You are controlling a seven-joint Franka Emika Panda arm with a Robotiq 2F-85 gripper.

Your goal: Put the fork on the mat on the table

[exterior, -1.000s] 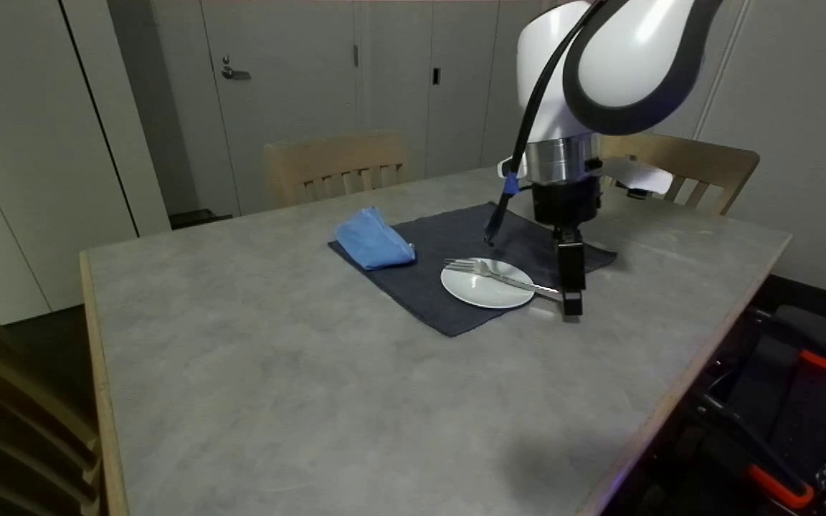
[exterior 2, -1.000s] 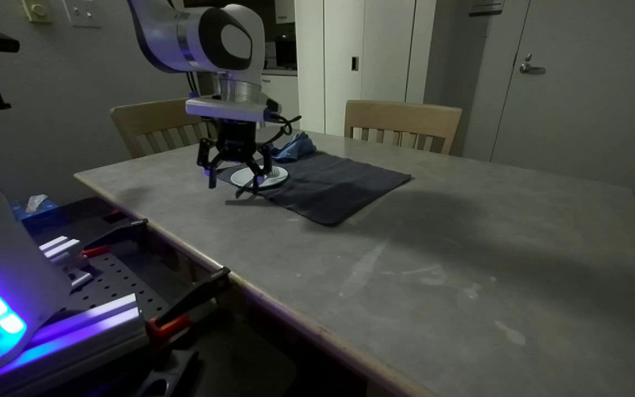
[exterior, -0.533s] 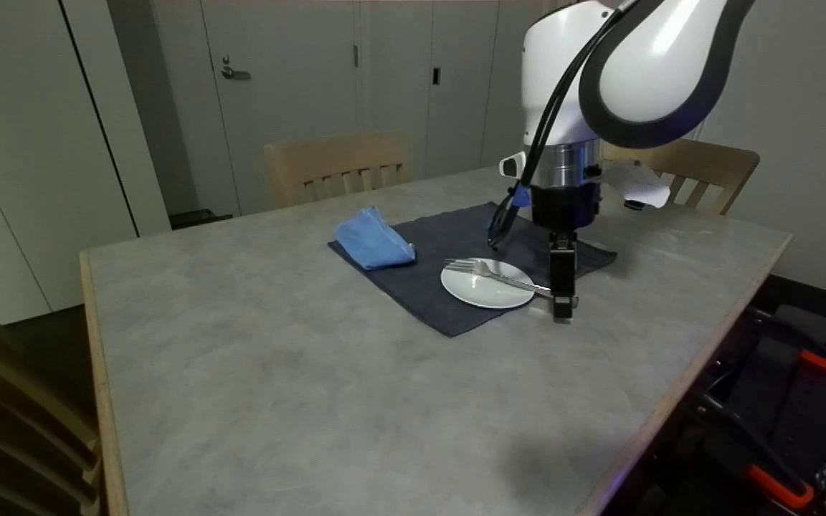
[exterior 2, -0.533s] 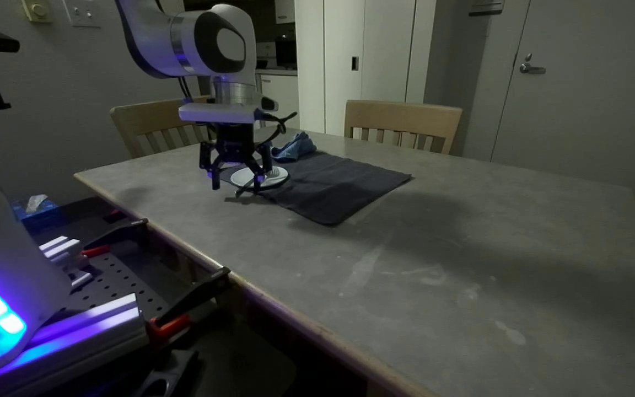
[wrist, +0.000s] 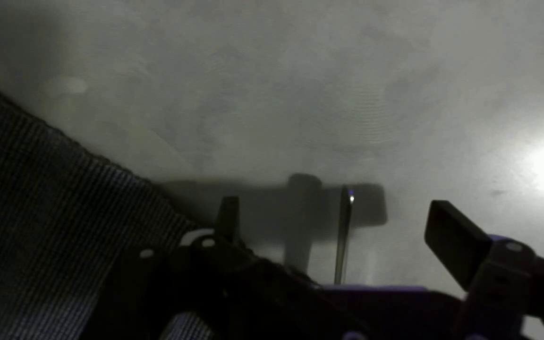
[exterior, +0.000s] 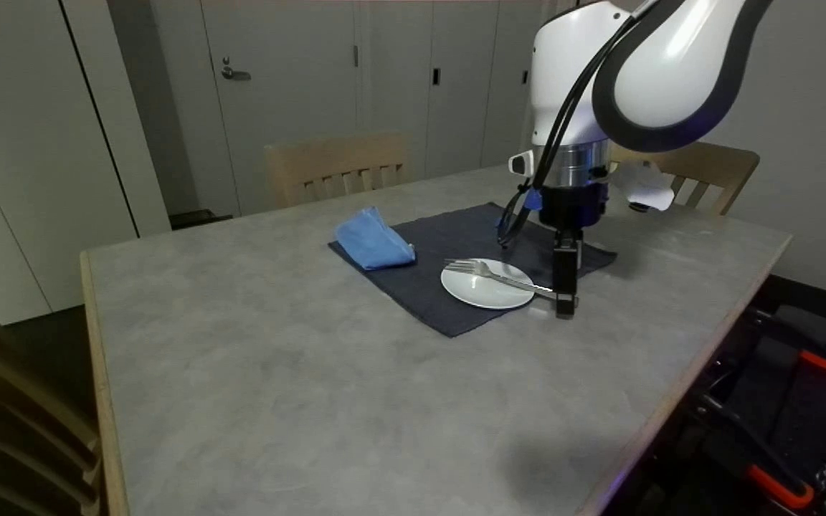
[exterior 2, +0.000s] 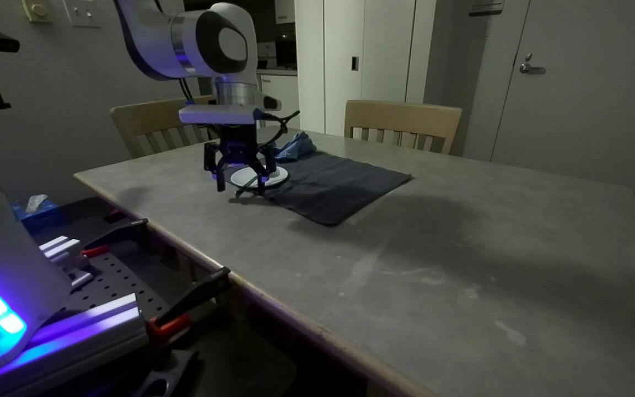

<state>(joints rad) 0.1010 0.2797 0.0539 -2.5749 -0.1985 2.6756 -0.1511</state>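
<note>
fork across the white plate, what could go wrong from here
The gripper is open, with only the handle end of the fork showing between its jaws in the wrist view; a grip there might let it swing. The fork lies across the white plate, so lifting could drag that along. The blue cloth and plate take up part of the dark grey placemat, so the fork might land on them.

A silvery fork slants above the dark grey mat, handle jutting over the table.
</note>
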